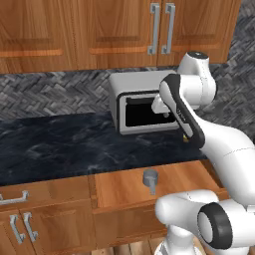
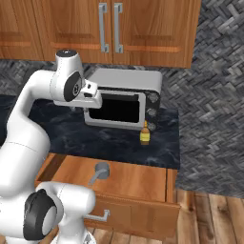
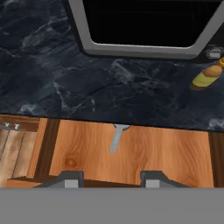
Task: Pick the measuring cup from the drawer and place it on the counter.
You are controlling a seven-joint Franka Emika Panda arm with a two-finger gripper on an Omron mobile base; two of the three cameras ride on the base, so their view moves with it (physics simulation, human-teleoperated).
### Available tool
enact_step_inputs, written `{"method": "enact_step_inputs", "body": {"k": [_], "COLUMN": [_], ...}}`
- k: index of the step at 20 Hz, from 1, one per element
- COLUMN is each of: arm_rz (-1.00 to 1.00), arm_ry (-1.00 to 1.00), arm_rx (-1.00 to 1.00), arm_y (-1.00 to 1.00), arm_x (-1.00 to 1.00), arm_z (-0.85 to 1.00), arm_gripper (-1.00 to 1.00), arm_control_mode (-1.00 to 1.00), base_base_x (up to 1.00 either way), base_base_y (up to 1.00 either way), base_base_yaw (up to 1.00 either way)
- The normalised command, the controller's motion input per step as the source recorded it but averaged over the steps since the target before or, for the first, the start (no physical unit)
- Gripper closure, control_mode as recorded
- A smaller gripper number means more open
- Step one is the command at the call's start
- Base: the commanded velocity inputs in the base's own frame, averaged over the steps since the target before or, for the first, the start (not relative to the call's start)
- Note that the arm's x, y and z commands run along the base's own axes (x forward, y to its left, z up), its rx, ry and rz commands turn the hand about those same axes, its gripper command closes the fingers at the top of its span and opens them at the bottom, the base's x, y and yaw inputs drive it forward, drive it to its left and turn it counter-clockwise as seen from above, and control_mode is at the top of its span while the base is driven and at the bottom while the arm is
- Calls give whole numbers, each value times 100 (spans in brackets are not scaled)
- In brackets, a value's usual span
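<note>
Kitchen counter bare of the measuring cup, which lies in the open drawer; gripper hangs above, parted and empty, grasp pending.

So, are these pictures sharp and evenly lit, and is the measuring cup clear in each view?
Left base view: soft, even light, slightly coarse; the measuring cup shows plainly in the drawer. Right base view: the same flat light, cup and handle distinct. Hand view: the counter edge hides the bowl, so mostly the handle shows; the microwave window is plain black, without glare.
</note>
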Motion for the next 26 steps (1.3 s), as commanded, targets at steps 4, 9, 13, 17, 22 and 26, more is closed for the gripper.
{"method": "enact_step_inputs", "body": {"k": [4, 9, 13, 17, 22, 26], "arm_rz": [0, 0, 0, 0, 0, 0], "arm_ry": [0, 0, 0, 0, 0, 0], "arm_rx": [0, 0, 0, 0, 0, 0], "arm_y": [0, 0, 0, 0, 0, 0], "arm_x": [0, 0, 0, 0, 0, 0], "arm_z": [0, 0, 0, 0, 0, 0], "arm_gripper": [-100, -100, -100, -100, -100, -100], "arm_control_mode": [100, 100, 100, 100, 100, 100], "base_base_x": [0, -20, -29, -25, -21, -20], "base_base_y": [19, 79, 81, 61, 61, 53], "base_base_yaw": [-2, -22, -38, -45, -49, -52]}}
